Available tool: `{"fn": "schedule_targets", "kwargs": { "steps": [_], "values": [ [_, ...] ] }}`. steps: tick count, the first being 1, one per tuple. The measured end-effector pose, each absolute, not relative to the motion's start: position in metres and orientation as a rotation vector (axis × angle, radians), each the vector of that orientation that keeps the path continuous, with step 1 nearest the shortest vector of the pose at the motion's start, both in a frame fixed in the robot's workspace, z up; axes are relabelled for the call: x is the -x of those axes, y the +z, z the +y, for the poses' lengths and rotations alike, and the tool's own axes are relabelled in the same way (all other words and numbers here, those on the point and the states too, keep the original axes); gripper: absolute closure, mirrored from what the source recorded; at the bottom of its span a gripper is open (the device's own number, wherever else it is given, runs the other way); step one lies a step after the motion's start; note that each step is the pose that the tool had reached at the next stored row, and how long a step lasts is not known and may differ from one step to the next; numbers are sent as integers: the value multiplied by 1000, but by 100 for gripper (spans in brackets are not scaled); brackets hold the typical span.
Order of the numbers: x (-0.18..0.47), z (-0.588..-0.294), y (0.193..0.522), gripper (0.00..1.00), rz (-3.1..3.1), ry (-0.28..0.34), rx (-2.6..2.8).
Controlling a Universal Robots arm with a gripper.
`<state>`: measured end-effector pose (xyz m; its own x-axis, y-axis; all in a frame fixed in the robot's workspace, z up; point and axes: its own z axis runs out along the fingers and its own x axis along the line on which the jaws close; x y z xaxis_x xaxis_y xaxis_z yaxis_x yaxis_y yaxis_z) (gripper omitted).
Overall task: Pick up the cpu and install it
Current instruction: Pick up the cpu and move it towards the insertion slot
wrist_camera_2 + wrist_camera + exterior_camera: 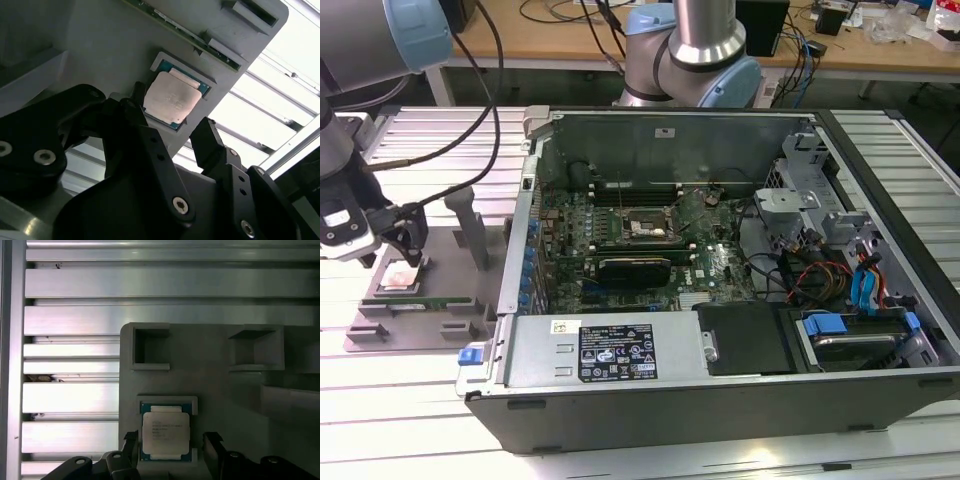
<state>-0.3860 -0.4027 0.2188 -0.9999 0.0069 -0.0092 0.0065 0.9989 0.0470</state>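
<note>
now claw (pixel 171 439) spread flanking cpu (pixel 165 427); exterior view adds pc case (pixel 740 400).

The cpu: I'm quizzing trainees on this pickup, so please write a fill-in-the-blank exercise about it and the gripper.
1. The gripper is ____, with a finger on either side of the cpu.
2. In the exterior view, the grey holder bearing the cpu stands to the ____ of the computer case.
3. The cpu lies in the holder's recess, not yet ____ in the case.
Missing words: open; left; installed.
</note>
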Motion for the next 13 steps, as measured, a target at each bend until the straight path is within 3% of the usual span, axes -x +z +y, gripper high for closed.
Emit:
{"fn": "schedule_targets", "kwargs": {
  "steps": [13],
  "values": [
    [386,-403,210,36,3131,74,-11]
  ]
}}
